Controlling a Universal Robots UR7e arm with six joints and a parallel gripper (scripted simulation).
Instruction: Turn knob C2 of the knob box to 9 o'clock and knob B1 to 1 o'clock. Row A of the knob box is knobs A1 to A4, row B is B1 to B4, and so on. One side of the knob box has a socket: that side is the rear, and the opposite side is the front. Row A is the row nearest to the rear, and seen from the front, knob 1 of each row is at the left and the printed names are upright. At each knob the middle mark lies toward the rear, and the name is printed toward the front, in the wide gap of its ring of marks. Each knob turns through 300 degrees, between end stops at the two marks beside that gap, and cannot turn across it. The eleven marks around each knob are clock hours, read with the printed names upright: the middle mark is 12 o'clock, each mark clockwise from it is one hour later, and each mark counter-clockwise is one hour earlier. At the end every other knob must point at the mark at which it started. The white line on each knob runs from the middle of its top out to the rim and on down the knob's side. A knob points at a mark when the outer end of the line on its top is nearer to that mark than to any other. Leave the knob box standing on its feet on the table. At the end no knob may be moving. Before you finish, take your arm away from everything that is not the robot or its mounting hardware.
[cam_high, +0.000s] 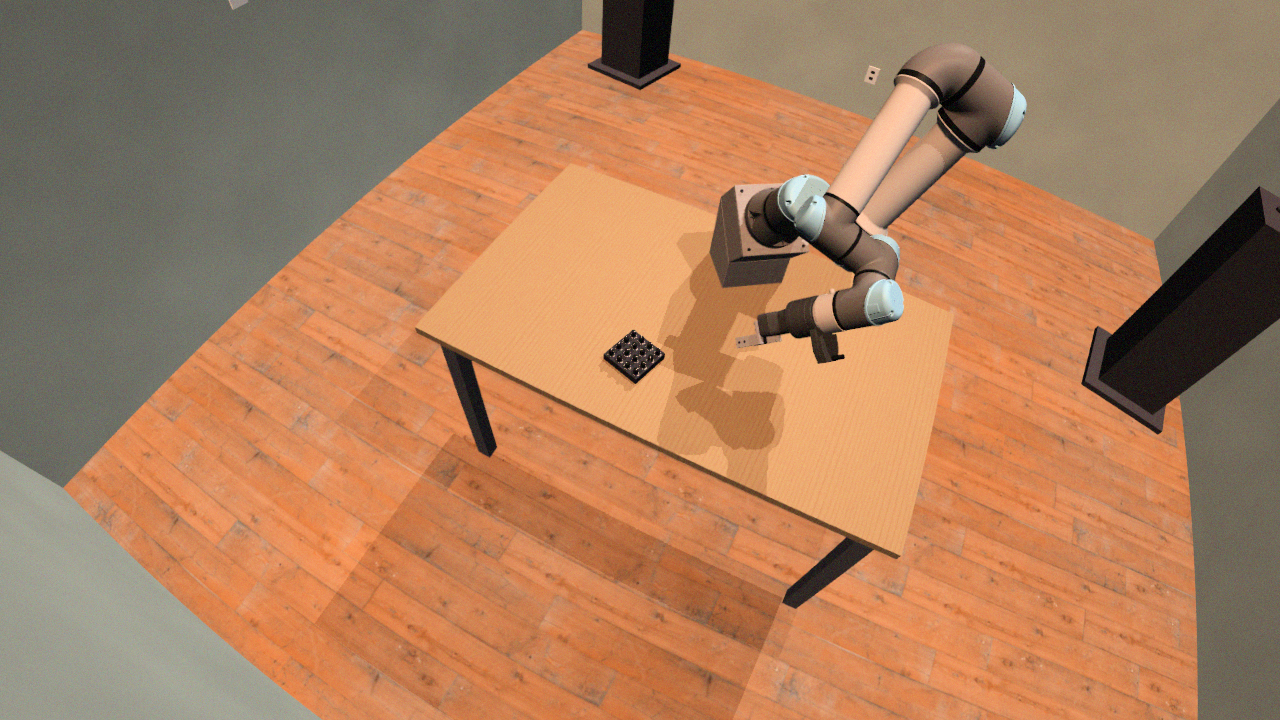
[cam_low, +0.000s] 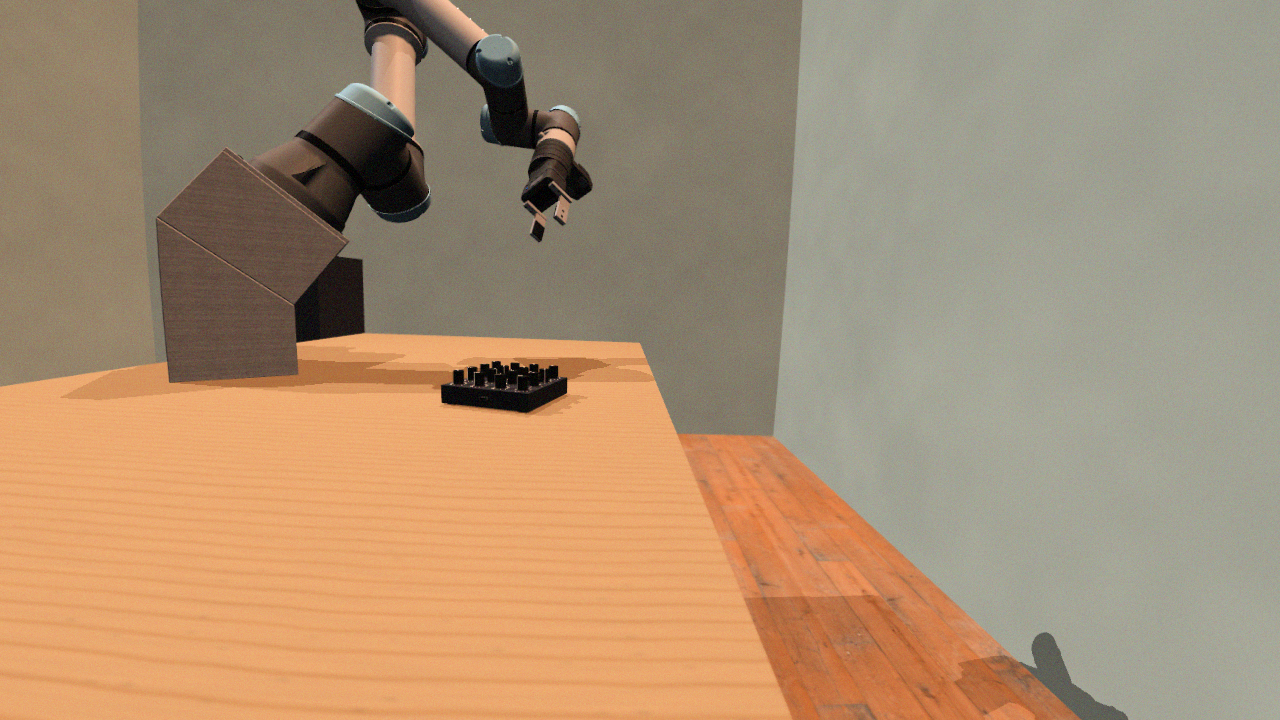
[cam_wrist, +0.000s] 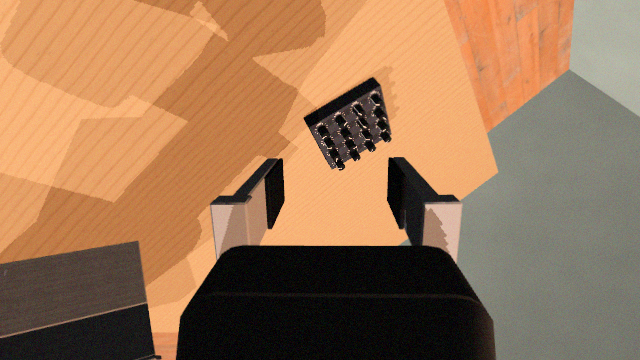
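On the wooden tabletop (cam_high: 537, 268) (cam_low: 358, 537) (cam_wrist: 325, 215), the knob box (cam_high: 631, 355) (cam_low: 487, 396) (cam_wrist: 352, 131) is set near one long edge. The jaws are parted, empty. Rigid knobs should be gripped low on opposite flanks, lest the probably light box be dragged.

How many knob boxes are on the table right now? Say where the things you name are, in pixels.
1: the knob box (cam_high: 634, 356) (cam_low: 503, 386) (cam_wrist: 351, 124) stands near one long edge of the table (cam_high: 537, 268) (cam_low: 358, 537) (cam_wrist: 320, 215). No others show.
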